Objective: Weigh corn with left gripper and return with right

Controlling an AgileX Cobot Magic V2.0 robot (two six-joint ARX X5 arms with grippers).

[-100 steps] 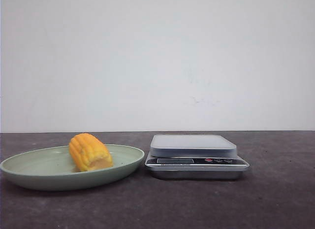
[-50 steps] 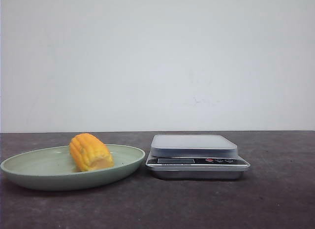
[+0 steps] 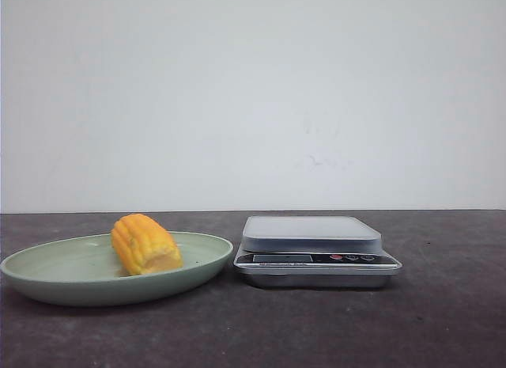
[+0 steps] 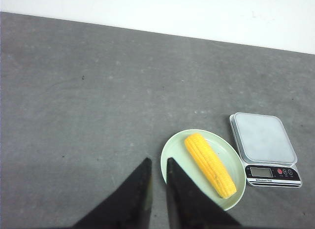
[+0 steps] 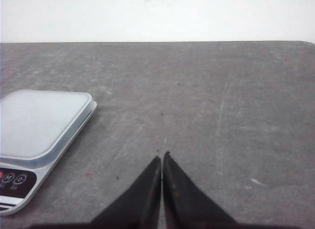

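1. Here, the left gripper [image 4: 157, 182] hangs high over the table [image 4: 78, 101], fingers a narrow slit apart, empty; the right gripper [image 5: 162, 170] is pinched together, empty.
2. Beyond the left gripper's tips, toward the scale [image 4: 263, 147], the corn [image 4: 209, 164] lies on the green plate [image 4: 173, 149]; the left arm looks nearer.
3. The cob's long axis runs diagonally across the plate.

Even, diffuse light; soft and slightly hazy pictures

The white wall [image 3: 253, 99] reads bright and flat, without glare. A faint shadow lies under the plate [image 3: 47, 277] and the scale [image 3: 316, 261] at the frame's lower half. Front view slightly soft; black fingers [image 4: 135, 199] lack detail.
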